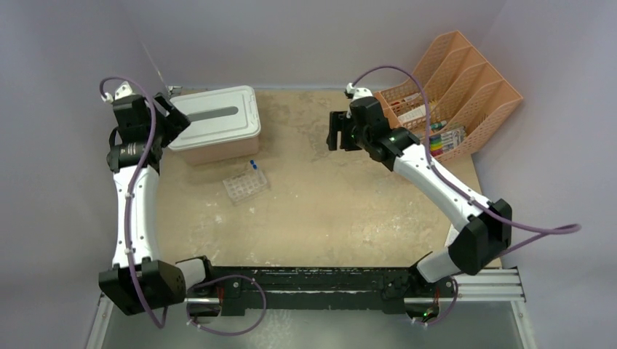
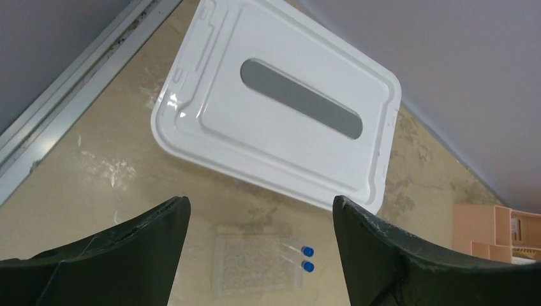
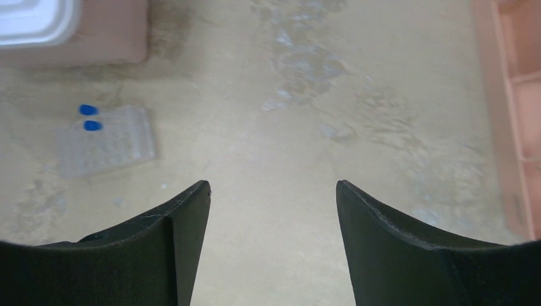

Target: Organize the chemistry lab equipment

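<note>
**Both grippers wide open, nothing in hand**

L side first: left gripper (image 2: 261, 204) is up in the air at the far-left corner. Jaws spread wide, nothing btwn them, touching nothing. Below it sits the white-lidded box (image 2: 281, 108), lid on, grey strip across the top.

Moving right along the tabletop (image 1: 327, 211): the clear plastic tube rack (image 1: 245, 185) lies just in front of the box, near it but apart. Two blue-capped vials (image 1: 254, 164) sit side by side at the rack's corner nearest the box. Other slots are too blurry to read. The box crowds the rack's far side.

R side: right gripper (image 3: 273, 188) hovers over the far-centre tabletop, jaws also wide apart, gripping nothing, touching nothing. The rack is well off to its left in the wrist view.

Far-right corner: orange slotted file organiser (image 1: 458, 94), behind the right arm, w/ coloured pens in one slot.
</note>
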`<state>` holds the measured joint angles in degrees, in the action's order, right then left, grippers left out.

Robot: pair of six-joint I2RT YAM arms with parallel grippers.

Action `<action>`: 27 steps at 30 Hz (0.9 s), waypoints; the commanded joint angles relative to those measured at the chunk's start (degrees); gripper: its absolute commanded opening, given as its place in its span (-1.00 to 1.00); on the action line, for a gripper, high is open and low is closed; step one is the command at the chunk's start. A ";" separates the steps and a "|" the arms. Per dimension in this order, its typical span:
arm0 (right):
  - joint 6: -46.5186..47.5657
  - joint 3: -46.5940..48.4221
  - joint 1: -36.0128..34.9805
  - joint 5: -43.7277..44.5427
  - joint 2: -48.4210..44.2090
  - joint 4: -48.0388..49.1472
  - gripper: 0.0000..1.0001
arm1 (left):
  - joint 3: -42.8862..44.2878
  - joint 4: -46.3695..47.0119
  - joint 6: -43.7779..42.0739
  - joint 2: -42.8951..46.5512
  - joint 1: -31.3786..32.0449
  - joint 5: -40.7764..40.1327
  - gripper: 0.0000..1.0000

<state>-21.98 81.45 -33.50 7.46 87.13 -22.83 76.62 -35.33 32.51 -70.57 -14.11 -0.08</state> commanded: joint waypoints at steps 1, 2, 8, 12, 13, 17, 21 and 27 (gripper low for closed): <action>1.57 -4.88 1.14 9.05 -6.42 -2.38 0.49 | -4.00 -0.59 3.49 6.95 -0.07 1.30 0.64; 1.33 -5.73 1.41 10.45 -7.46 -3.07 0.49 | -4.05 -1.99 3.16 8.42 -0.07 1.26 0.64; 0.01 -10.74 2.57 19.30 -16.62 -5.18 0.50 | -0.87 -11.43 -0.06 16.65 0.00 -5.87 0.65; -1.33 -10.62 2.73 25.97 -20.96 -8.46 0.50 | 0.49 -13.34 -1.24 20.76 0.54 -9.61 0.65; -2.04 -10.47 2.73 27.69 -22.07 -9.43 0.50 | 0.81 -13.36 -1.53 21.60 0.71 -10.38 0.65; -1.87 -10.86 2.73 31.02 -28.02 -10.18 0.53 | 1.04 -13.24 -2.01 24.29 1.62 -13.11 0.67; -1.00 -10.87 2.73 32.14 -32.83 -11.18 0.60 | 0.99 -13.88 -2.19 25.11 2.68 -14.67 0.69; 0.09 -11.47 2.73 32.44 -36.95 -10.50 0.75 | 0.98 -14.63 -3.64 26.01 4.01 -15.30 0.74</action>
<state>-22.59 70.06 -31.05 37.10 51.62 -33.95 76.14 -49.69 31.29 -45.21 -10.98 -13.74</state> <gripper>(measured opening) 0.862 0.866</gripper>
